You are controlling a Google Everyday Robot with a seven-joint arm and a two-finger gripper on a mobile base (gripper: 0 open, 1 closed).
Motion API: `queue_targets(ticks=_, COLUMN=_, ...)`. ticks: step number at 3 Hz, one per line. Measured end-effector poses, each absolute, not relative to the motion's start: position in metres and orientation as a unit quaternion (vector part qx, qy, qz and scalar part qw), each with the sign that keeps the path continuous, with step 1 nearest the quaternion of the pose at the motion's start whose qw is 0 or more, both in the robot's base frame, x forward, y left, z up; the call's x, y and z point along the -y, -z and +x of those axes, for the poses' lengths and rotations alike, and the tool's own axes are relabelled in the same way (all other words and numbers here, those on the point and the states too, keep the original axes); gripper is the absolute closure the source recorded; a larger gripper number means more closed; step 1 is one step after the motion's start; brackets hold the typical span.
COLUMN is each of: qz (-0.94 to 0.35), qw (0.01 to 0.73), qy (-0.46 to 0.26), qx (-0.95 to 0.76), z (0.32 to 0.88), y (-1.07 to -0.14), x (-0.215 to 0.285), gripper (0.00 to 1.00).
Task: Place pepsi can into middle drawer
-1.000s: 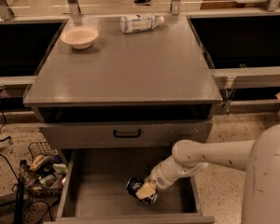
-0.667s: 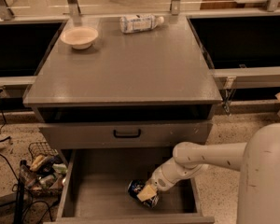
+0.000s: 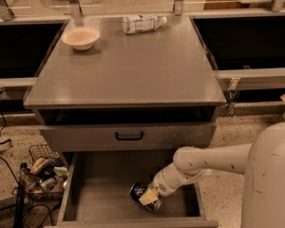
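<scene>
The pepsi can (image 3: 141, 192), dark blue with a silvery end, lies tilted low inside the open middle drawer (image 3: 104, 184), near its front right. My gripper (image 3: 149, 197) reaches down into the drawer from the right on the white arm and is shut on the can, with a pale finger (image 3: 148, 196) across its side. I cannot tell whether the can touches the drawer floor.
Above the open drawer is a shut grey drawer front with a black handle (image 3: 129, 136). On the cabinet top stand a pale bowl (image 3: 80, 37) and a lying clear plastic bottle (image 3: 142, 23). A wire basket of clutter (image 3: 42, 167) sits on the floor at left.
The gripper and can have sunk slightly lower and toward the drawer's front. Beyond the cabinet, a person's feet have moved left.
</scene>
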State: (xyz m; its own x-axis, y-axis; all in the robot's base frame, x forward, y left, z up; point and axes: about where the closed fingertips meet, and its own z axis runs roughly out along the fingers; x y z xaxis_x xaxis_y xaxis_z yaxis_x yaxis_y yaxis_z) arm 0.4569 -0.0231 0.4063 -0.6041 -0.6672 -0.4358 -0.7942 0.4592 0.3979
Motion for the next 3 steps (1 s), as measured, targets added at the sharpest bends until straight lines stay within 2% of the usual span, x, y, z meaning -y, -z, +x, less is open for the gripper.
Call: queue_targets(ticks=3, qz=-0.409, qw=0.083, qy=-0.298, qx=-0.858, z=0.465, y=-0.373, x=0.023, gripper=1.0)
